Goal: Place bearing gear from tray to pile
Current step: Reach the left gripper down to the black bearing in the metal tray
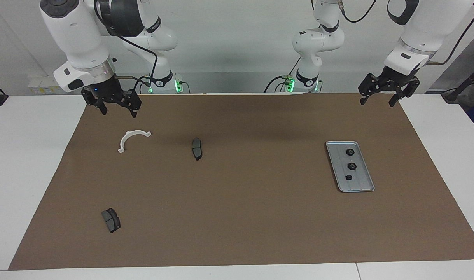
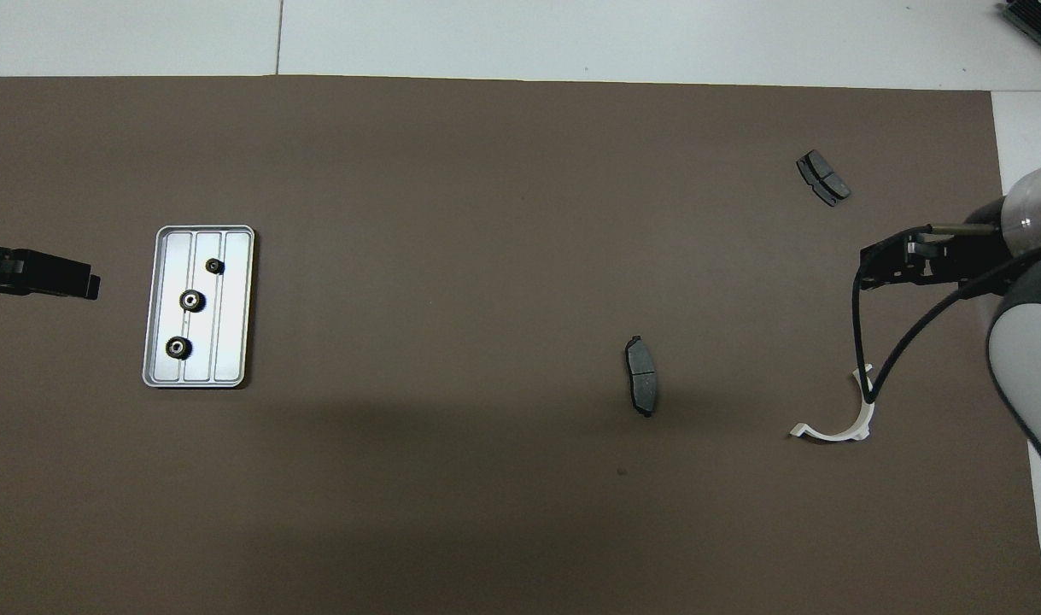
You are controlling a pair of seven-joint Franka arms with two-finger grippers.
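Observation:
The silver tray (image 1: 363, 175) (image 2: 231, 307) lies on the brown mat toward the left arm's end. Three small dark gears lie in it in a row: one nearest the robots (image 1: 350, 151) (image 2: 178, 346), one in the middle (image 1: 352, 166) (image 2: 192, 299), and a smaller one farthest away (image 1: 348, 177) (image 2: 215, 266). The pile's parts are scattered toward the right arm's end: a white half-ring bracket (image 1: 132, 139) (image 2: 836, 423) and two dark brake pads (image 1: 197, 148) (image 2: 642, 376), (image 1: 111, 220) (image 2: 823, 178). My left gripper (image 1: 377, 103) (image 2: 89, 286) hangs open and empty over the mat's edge beside the tray. My right gripper (image 1: 119, 112) (image 2: 870, 265) hangs open and empty near the bracket.
The brown mat (image 1: 260, 217) covers most of the white table (image 1: 27, 155). A black cable (image 2: 879, 359) from the right arm hangs over the bracket in the overhead view.

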